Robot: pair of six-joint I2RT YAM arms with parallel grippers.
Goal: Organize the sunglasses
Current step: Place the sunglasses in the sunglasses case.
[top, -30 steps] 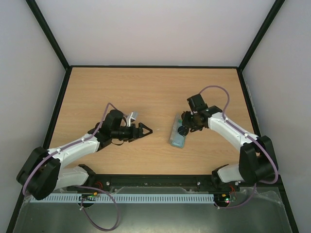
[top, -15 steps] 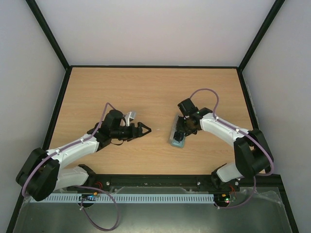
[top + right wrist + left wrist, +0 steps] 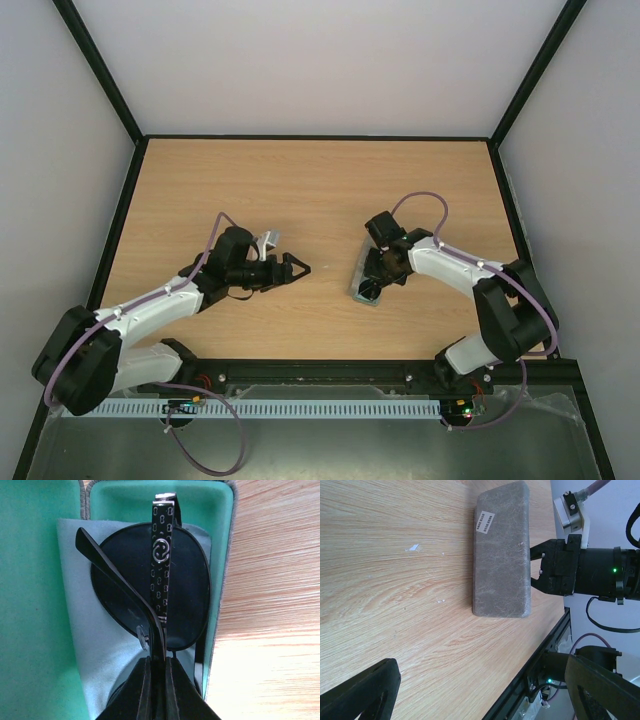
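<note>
Round dark-lensed, thin wire-framed sunglasses (image 3: 185, 590) sit on a light blue square cloth (image 3: 75, 605) inside the open grey rectangular case with teal lining (image 3: 220, 505). Right gripper (image 3: 157, 666) is clamped on one of the frame's temple arms, probably to seat it flat in the tray. Left gripper (image 3: 298, 268) hovers well apart over the wooden table (image 3: 300, 170), fingers spread, likely waiting for the lid. Versus a second ago, the right wrist has swung left over the case, hiding most of the teal from above. The left arm has barely shifted.
</note>
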